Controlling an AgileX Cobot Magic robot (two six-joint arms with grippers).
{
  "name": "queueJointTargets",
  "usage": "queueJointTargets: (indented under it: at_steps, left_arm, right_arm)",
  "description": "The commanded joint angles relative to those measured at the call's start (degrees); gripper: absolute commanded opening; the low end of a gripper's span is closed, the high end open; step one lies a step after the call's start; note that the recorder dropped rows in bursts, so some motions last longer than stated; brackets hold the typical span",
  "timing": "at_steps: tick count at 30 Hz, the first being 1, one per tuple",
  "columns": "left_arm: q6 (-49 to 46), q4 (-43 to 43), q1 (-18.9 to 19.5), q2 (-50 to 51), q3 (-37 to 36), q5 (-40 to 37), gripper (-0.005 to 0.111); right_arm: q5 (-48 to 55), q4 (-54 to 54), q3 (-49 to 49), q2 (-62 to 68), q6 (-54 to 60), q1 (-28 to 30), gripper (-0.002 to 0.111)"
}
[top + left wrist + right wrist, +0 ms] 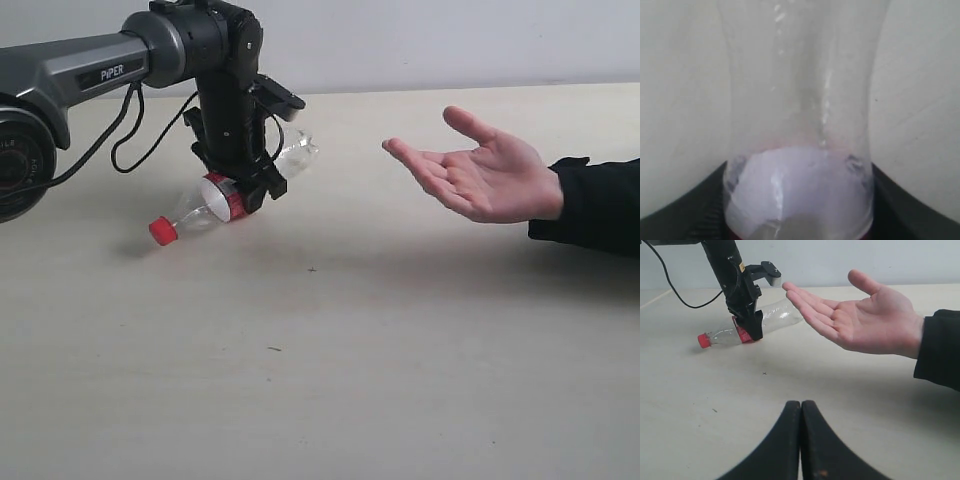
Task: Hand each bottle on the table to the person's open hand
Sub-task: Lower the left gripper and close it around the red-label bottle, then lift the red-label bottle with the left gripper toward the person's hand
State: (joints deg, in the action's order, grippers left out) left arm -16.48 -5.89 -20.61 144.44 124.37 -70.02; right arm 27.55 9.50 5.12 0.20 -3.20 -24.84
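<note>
Hand of left arm (241, 192) grips red-capped bottle (195, 212) at label.

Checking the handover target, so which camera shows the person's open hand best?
Right wrist view: the open hand is large, palm up, thumb and fingers clear. The exterior view shows it smaller. The left wrist view shows only the bottle close up, no hand.

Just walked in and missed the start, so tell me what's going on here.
The left gripper straddles a clear red-capped bottle lying on the table, jaws at its red label; whether they grip it yet is unclear. A person's open hand waits palm up to the side, apart from the bottle. The right gripper is shut, holding nothing.
</note>
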Motion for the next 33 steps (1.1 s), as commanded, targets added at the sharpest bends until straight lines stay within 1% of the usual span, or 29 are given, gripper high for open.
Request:
queueJointTargets:
  at_steps: [1, 2, 4, 5, 6, 7, 8, 9, 10, 11, 12, 13, 14, 15, 16, 18, 23, 29, 33]
  left_arm:
    - [-0.1, 0.3, -0.1, -0.1, 0.1, 0.1, 0.010]
    - [-0.1, 0.1, -0.1, -0.1, 0.2, 0.1, 0.000]
    - [2.1, 0.1, -0.1, -0.7, 0.8, 0.1, 0.000]
    - [6.8, 0.4, -0.1, -2.1, 0.8, 0.1, 0.000]
    - [8.8, 0.7, -0.1, -3.1, 0.8, 0.1, 0.000]
    - [14.5, 0.9, -0.3, -5.3, 0.8, 0.1, 0.000]
    - [18.9, 2.3, -0.5, -7.6, 0.8, 0.1, 0.000]
    - [20.4, 4.1, -0.7, -9.0, 0.8, 0.1, 0.000]
    - [21.3, 8.4, -1.3, -11.4, 0.8, 0.1, 0.000]
    - [21.3, 10.4, -1.8, -12.7, 0.8, 0.1, 0.000]
    - [22.6, 11.3, -3.6, -14.9, 0.8, 0.1, 0.000]
    - [24.3, 10.5, -4.8, -15.9, 0.8, 0.1, 0.000]
    - [26.8, 8.4, -7.2, -17.4, 0.8, 0.1, 0.000]
    - [27.9, 8.1, -8.5, -18.1, 0.8, 0.1, 0.000]
    - [29.9, 8.1, -10.6, -19.1, 0.8, 0.1, 0.000]
    - [31.7, 8.9, -12.6, -20.1, 0.8, 0.1, 0.000]
    - [34.7, 10.1, -16.5, -22.3, -1.7, 0.1, 0.000]
    - [37.0, 10.1, -19.3, -24.8, -3.8, 0.1, 0.000]
    - [39.2, 10.1, -21.7, -25.3, -3.8, 0.1, 0.000]
  right_arm:
    - [-0.7, 0.0, -0.3, -0.2, 0.1, 0.0, 0.000]
    - [-0.7, 0.0, -0.3, -0.2, 0.1, 0.0, 0.000]
    - [-0.7, 0.0, -0.3, -0.2, 0.1, 0.0, 0.000]
    - [-0.7, 0.0, -0.3, -0.2, 0.1, 0.0, 0.000]
    - [-0.7, 0.0, -0.3, -0.2, 0.1, 0.0, 0.000]
    - [-0.7, 0.0, -0.3, -0.2, 0.1, 0.0, 0.000]
    - [-0.7, 0.0, -0.3, -0.2, 0.1, 0.0, 0.000]
    - [-0.7, 0.0, -0.3, -0.2, 0.1, 0.0, 0.000]
    - [-0.7, 0.0, -0.3, -0.2, 0.1, 0.0, 0.000]
    - [-0.7, 0.0, -0.3, -0.2, 0.1, 0.0, 0.000]
    - [-0.7, 0.0, -0.3, -0.2, 0.1, 0.0, 0.000]
    - [-0.7, 0.0, -0.3, -0.2, 0.1, 0.0, 0.000]
    - [-0.7, 0.0, -0.3, -0.2, 0.1, 0.0, 0.000]
    - [-0.7, 0.0, -0.3, -0.2, 0.1, 0.0, 0.000]
    - [-0.7, 0.0, -0.3, -0.2, 0.1, 0.0, 0.000]
    - [-0.7, 0.0, -0.3, -0.2, 0.1, 0.0, 0.000]
    - [-0.7, 0.0, -0.3, -0.2, 0.1, 0.0, 0.000]
    - [-0.7, 0.0, -0.3, -0.2, 0.1, 0.0, 0.000]
    - [-0.7, 0.0, -0.3, -0.2, 0.1, 0.0, 0.000]
